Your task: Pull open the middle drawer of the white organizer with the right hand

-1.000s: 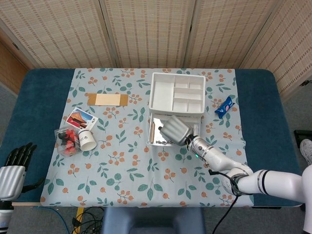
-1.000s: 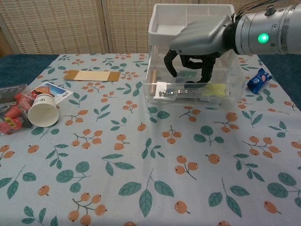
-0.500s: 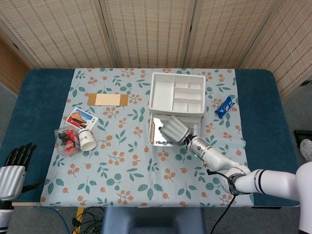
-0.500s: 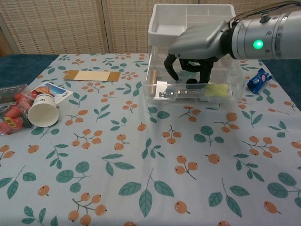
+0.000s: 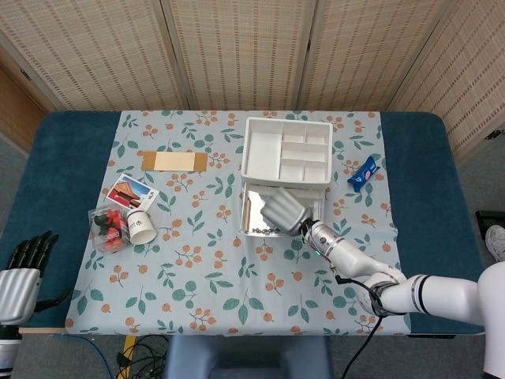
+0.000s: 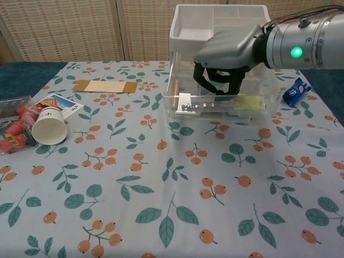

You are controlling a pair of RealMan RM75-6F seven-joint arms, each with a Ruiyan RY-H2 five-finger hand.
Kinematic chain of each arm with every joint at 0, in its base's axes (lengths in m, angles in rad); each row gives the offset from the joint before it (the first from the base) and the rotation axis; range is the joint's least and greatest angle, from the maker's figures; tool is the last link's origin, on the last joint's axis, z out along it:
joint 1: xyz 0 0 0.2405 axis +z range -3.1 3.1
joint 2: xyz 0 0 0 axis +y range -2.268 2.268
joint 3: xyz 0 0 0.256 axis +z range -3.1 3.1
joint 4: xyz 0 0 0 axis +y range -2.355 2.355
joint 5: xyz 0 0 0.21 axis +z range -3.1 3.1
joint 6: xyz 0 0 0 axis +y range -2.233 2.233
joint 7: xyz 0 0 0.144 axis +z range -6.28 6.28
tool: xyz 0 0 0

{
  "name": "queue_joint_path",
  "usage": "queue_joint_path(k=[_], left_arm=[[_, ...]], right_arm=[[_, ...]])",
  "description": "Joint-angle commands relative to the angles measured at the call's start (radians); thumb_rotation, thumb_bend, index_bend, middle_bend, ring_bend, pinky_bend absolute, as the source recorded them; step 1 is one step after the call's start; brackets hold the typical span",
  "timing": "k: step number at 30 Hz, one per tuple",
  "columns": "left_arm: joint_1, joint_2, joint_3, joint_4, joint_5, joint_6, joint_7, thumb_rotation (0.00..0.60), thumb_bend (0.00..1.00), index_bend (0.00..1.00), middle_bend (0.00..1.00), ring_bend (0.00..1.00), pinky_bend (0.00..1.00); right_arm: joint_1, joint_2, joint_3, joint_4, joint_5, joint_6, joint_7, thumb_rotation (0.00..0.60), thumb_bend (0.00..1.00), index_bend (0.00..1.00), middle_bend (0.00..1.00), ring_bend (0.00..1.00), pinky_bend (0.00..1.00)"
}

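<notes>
- Right hand (image 6: 228, 51) palm-down over pulled-out clear drawer (image 6: 215, 104), fingers (image 6: 207, 80) curled down into it; grip on drawer wall or front lip cannot be told from either view.
- Same right hand (image 5: 284, 212) in head view: covers the drawer's 3 o'clock half, forearm running off toward 4 o'clock.
- White organizer (image 5: 286, 150) at 12 o'clock of the hand, divided top tray open to view; drawer (image 5: 256, 213) juts out from its front toward 6 o'clock.
- Small metal bits and a yellow item visible inside the drawer.
- Left hand (image 5: 22, 272) at 8 o'clock edge of table, fingers spread, holding nothing.
- Floral cloth (image 5: 205, 268) over blue table (image 5: 55, 158); woven screens behind.
- At 9 o'clock of the organizer: paper cup (image 6: 49, 126) on its side, card (image 5: 132, 193), clear box of red pieces (image 5: 109, 227), brown strip (image 5: 173, 161).
- Blue packet (image 6: 295, 91) at 3 o'clock of the organizer.
- Against one second ago: fingers drawn in tighter beneath the palm, less splayed; drawer about the same place.
</notes>
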Motion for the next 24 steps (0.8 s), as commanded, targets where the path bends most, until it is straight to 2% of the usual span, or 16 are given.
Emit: queue_joint_path(k=[1,14,24], left_arm=[[0.000,0.000,0.000,0.000,0.000,0.000,0.000,0.600,0.17,0.05,0.06,0.06,0.08],[-0.002,-0.001,-0.001,0.003,-0.001,-0.004,-0.001,0.600,0.17,0.05,0.06,0.06,0.07],[-0.006,0.001,-0.005,0.000,0.002,-0.005,-0.002,0.600,0.17,0.05,0.06,0.06,0.07]], right_arm=[[0.000,-0.001,-0.001,0.000,-0.001,0.001,0.002,0.600,0.40,0.61,0.86,0.91,1.00],[-0.002,-0.007,0.001,0.011,-0.023,0.008,0.024,0.600,0.58,0.61,0.87,0.91,1.00],[-0.042,0.078,0.035,-0.089,-0.085,0.088,0.087,0.600,0.59,0.61,0.87,0.91,1.00]])
